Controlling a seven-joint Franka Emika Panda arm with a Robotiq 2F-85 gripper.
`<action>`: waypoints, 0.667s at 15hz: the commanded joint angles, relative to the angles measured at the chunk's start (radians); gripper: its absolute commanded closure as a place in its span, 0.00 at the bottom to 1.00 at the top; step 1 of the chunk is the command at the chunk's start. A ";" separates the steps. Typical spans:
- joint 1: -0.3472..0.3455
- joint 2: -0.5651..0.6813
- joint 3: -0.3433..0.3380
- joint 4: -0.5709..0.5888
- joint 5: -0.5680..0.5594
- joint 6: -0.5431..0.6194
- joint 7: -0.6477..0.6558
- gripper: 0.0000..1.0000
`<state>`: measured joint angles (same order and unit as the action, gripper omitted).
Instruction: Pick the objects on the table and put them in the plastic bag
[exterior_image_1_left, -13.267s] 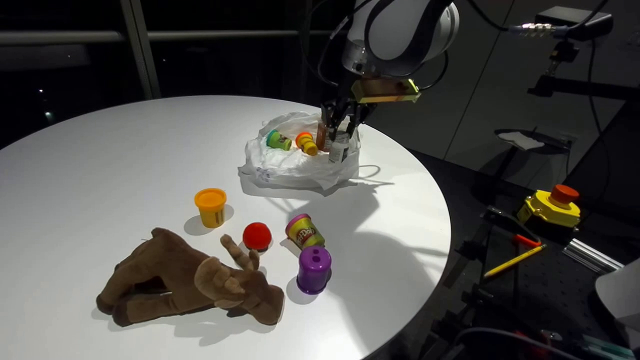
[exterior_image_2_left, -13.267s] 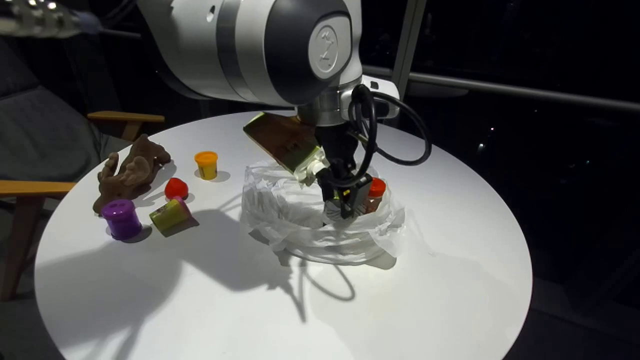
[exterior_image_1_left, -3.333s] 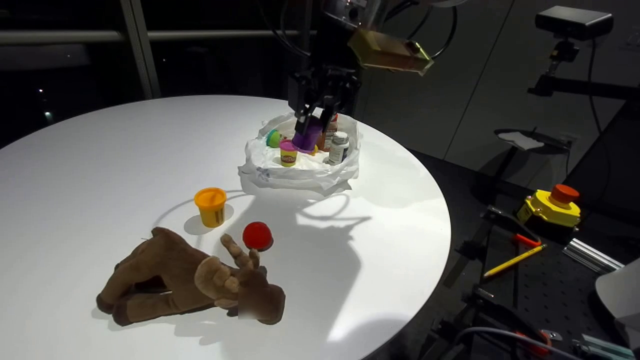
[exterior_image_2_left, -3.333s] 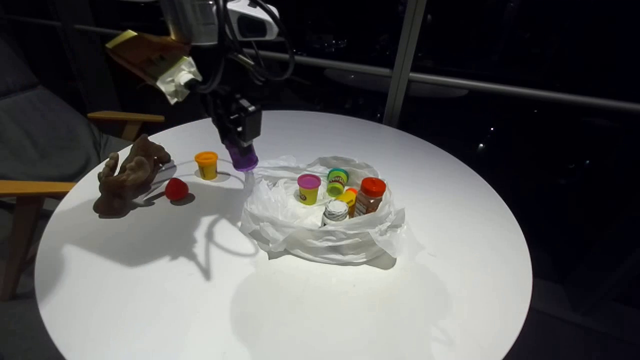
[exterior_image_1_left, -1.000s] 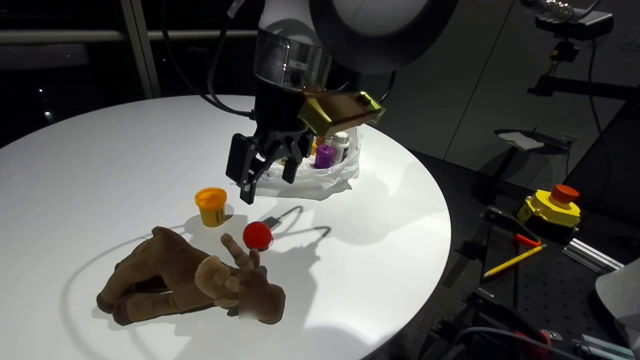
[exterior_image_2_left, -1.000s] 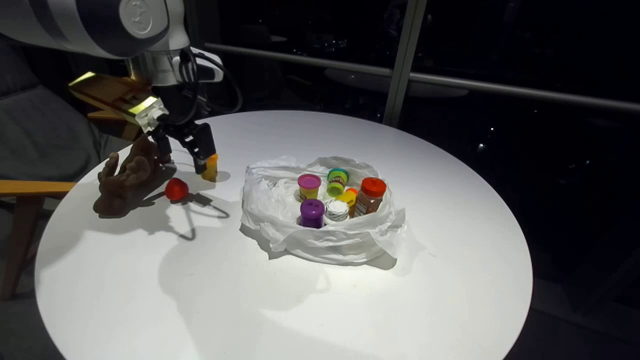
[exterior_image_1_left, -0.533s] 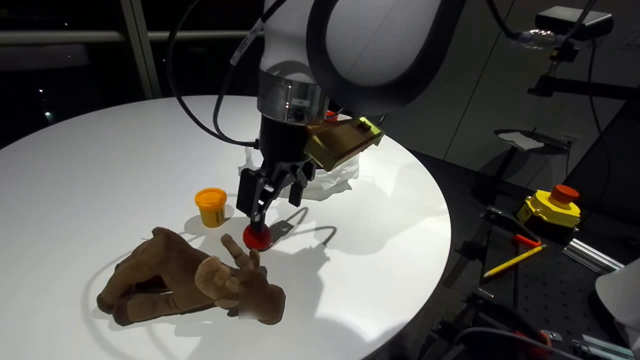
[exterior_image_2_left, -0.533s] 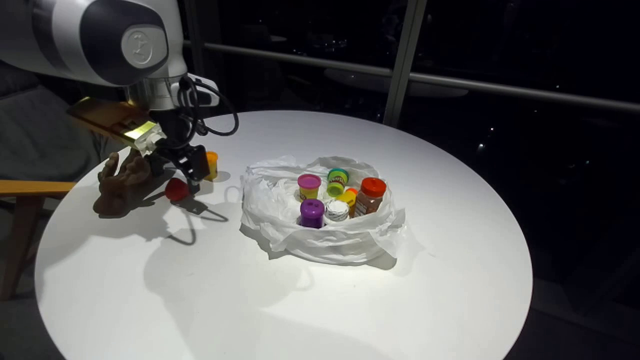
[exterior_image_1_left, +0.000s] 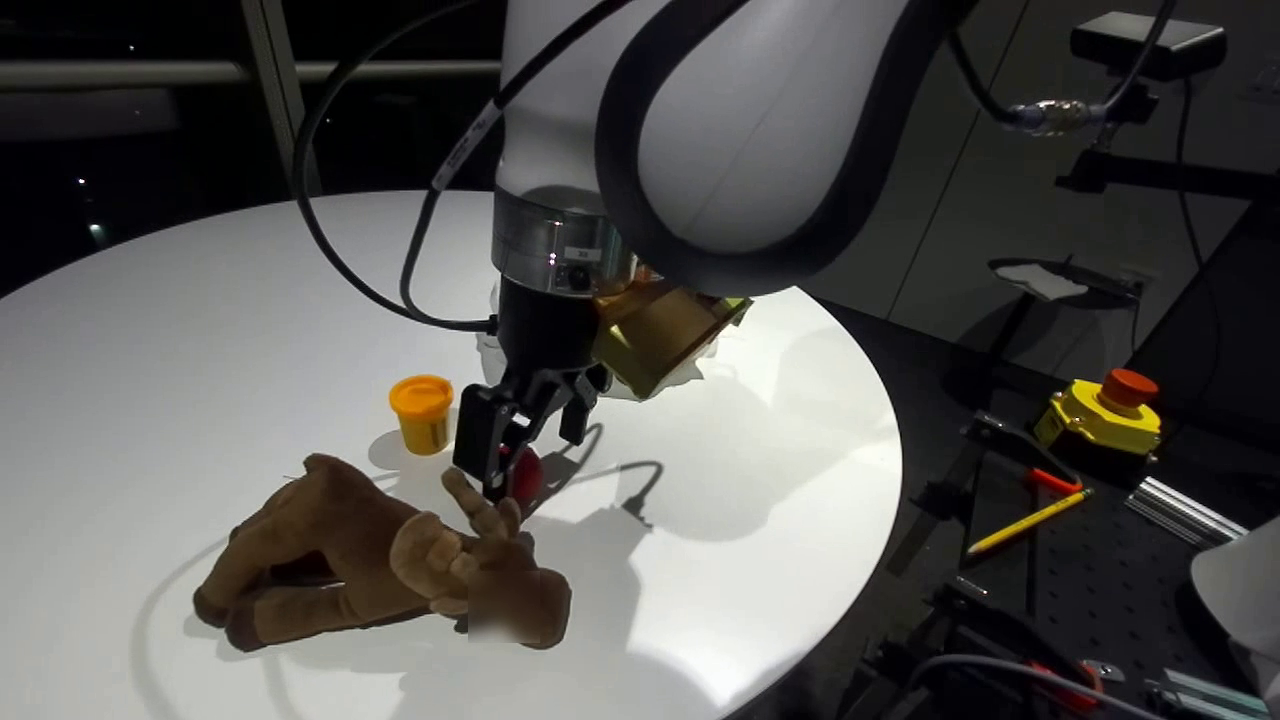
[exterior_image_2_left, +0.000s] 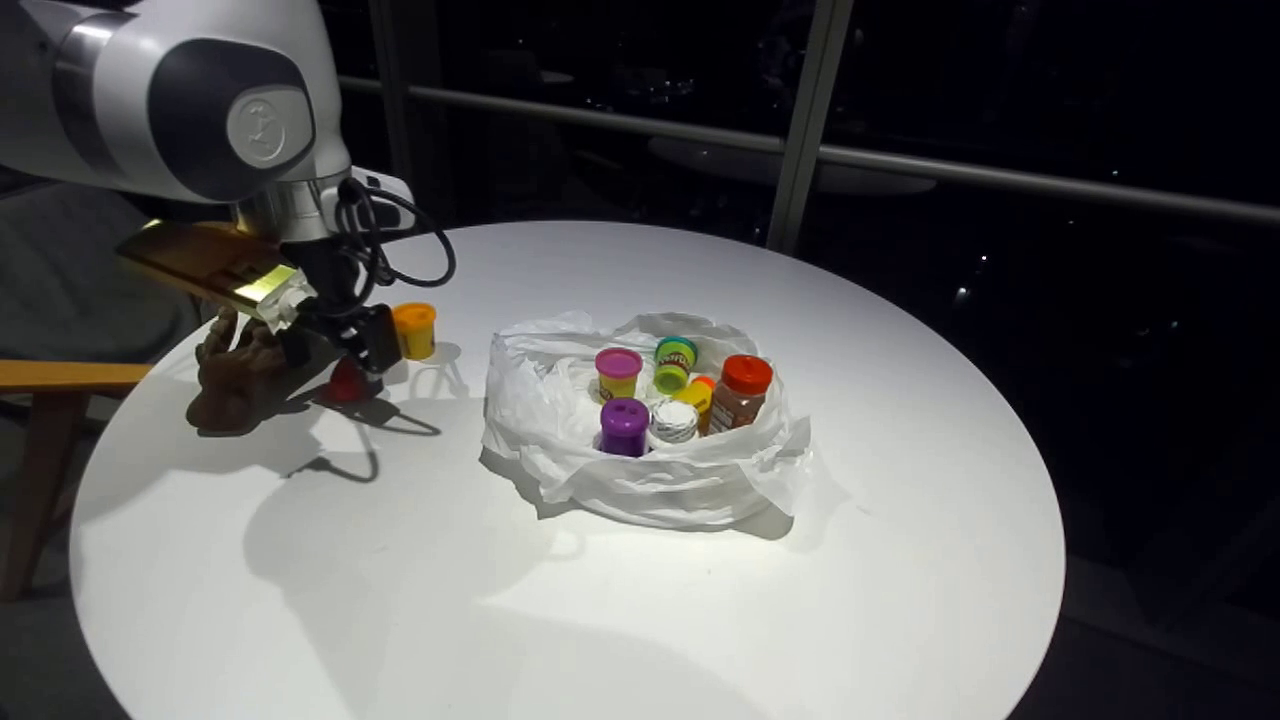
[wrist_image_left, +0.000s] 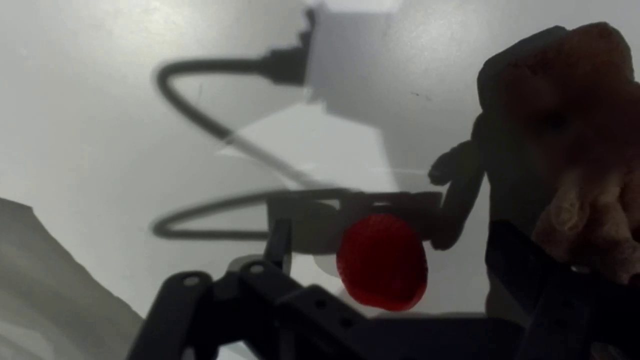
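above the table (exterior_image_2_left: 900, 580) the empty end effector (wrist_image_left: 390, 234) gapes astride a red object (wrist_image_left: 382, 270) near a labelled tub (exterior_image_1_left: 421, 415).

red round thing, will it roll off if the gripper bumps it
The red round thing could roll, since its outline looks curved in the wrist view. The open gripper straddles it there, which might check that. It shows little shine, so may not be very slippery.
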<state>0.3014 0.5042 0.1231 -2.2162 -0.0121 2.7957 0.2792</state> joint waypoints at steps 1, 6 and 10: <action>0.045 0.026 -0.040 0.033 -0.026 0.031 0.009 0.25; 0.068 0.040 -0.064 0.047 -0.031 0.048 0.009 0.58; 0.072 0.012 -0.080 0.035 -0.029 0.059 0.015 0.77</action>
<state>0.3583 0.5334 0.0648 -2.1835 -0.0286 2.8312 0.2793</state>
